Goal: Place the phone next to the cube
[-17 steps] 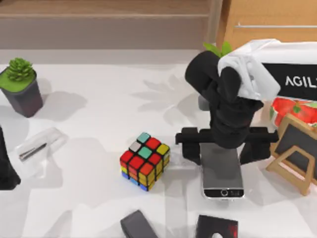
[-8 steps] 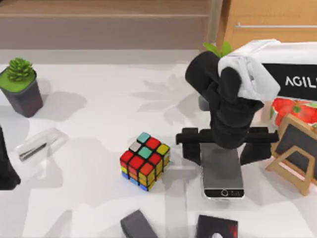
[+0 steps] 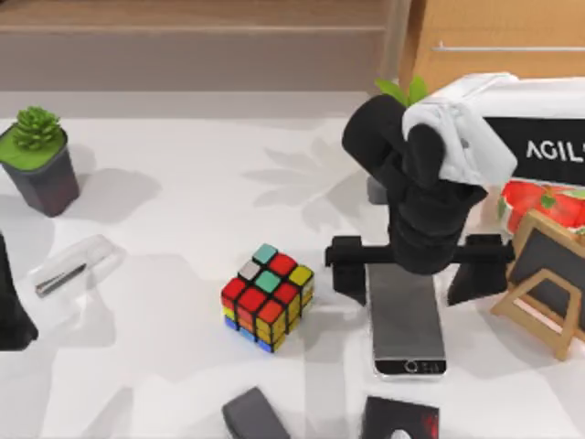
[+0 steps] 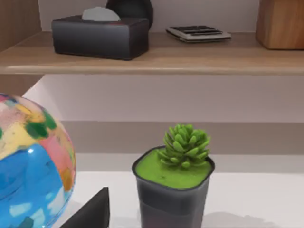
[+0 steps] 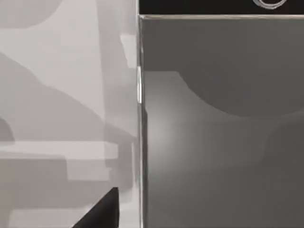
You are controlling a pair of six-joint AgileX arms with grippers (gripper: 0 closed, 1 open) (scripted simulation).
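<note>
The white table (image 3: 183,229) is carrying the flat grey-screened phone with a silver-white rim (image 3: 407,315), which is lying right of centre with its home-button end nearest the near edge. The black-framed puzzle cube with red, yellow and teal stickers (image 3: 267,297) is sitting left of the phone, apart from it. The right gripper (image 3: 416,267) is hovering over the phone's far end, its fingers spread wide and straddling both long edges; the right wrist view is showing the phone (image 5: 218,118) close below. To grip well, the fingers probably need centring, lowering level, and closing evenly on the rim. The left arm (image 3: 11,311) is parked at the left edge; its finger state cannot be told.
</note>
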